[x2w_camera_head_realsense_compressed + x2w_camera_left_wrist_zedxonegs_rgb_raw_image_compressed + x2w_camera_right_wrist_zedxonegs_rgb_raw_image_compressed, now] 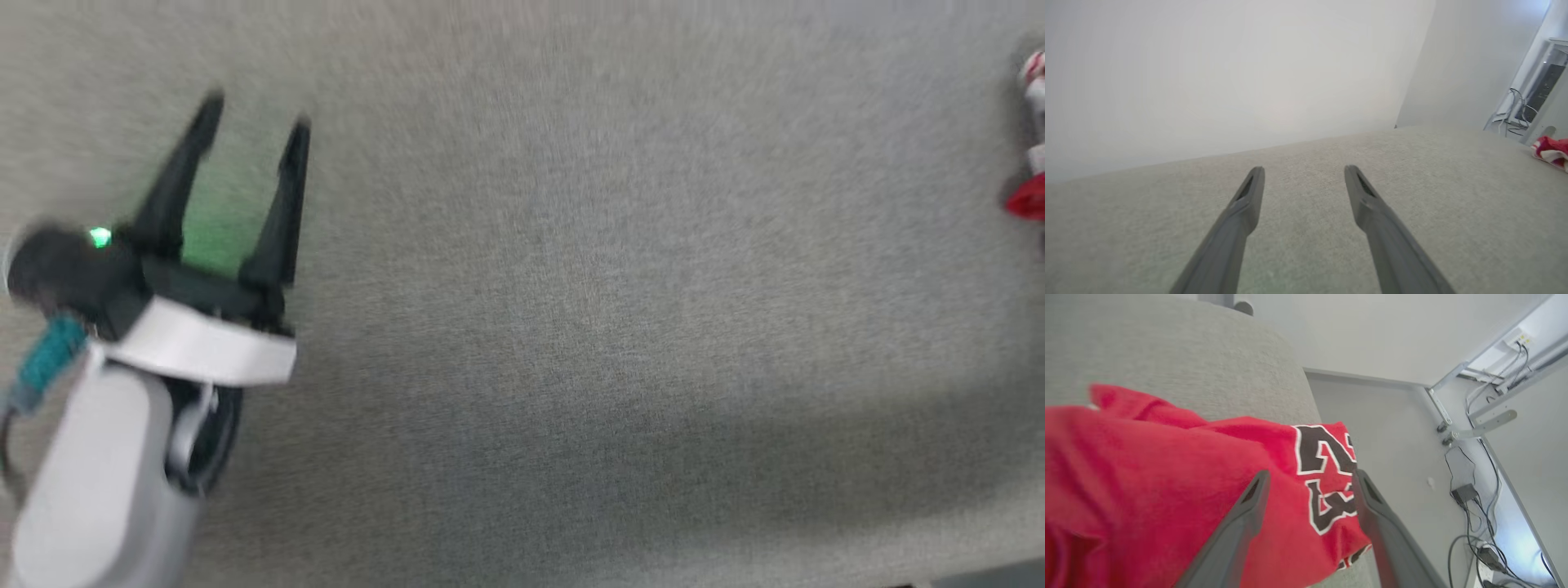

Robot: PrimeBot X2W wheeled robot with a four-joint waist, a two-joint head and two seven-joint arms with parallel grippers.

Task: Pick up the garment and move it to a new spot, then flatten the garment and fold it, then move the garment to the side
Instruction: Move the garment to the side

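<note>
Right wrist view: right gripper fingers spread over the garment near the grey surface edge, left gripper spread too, so I'd lift straight up, no snagging.

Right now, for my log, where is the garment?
The garment lies at the right edge of the grey surface in the head view, beneath the open right gripper in the right wrist view.
</note>
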